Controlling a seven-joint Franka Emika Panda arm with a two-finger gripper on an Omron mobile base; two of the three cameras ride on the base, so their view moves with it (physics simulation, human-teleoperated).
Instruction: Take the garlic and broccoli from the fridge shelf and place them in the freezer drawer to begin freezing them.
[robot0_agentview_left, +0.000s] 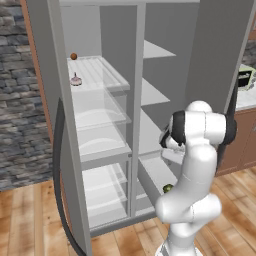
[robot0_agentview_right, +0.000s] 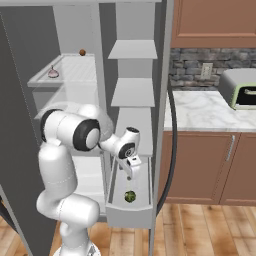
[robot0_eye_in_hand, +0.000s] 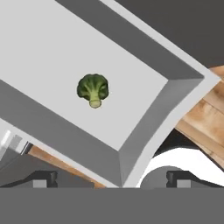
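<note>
The broccoli (robot0_eye_in_hand: 93, 89) lies loose on the white floor of the pulled-out freezer drawer (robot0_eye_in_hand: 144, 118), which also shows low in the right compartment (robot0_agentview_right: 129, 212), with the broccoli (robot0_agentview_right: 130, 196) (robot0_agentview_left: 168, 188) inside it. My gripper (robot0_eye_in_hand: 110, 178) hangs open just above the drawer (robot0_agentview_right: 130, 174), its fingertips (robot0_eye_in_hand: 43, 177) wide apart and holding nothing. The garlic (robot0_agentview_left: 75, 79) (robot0_agentview_right: 52, 73) sits near the front of the ribbed fridge shelf (robot0_agentview_left: 102, 75) (robot0_agentview_right: 75, 67), up and to the left, far from the gripper.
A small orange-brown ball (robot0_agentview_left: 73, 56) (robot0_agentview_right: 82, 52) rests at the back of that shelf. Clear curved bins (robot0_agentview_left: 100, 117) stack below it. Plain grey shelves (robot0_agentview_right: 132, 50) stand above the drawer. A marble counter (robot0_agentview_right: 200, 110) with an appliance (robot0_agentview_right: 240, 90) is to the right.
</note>
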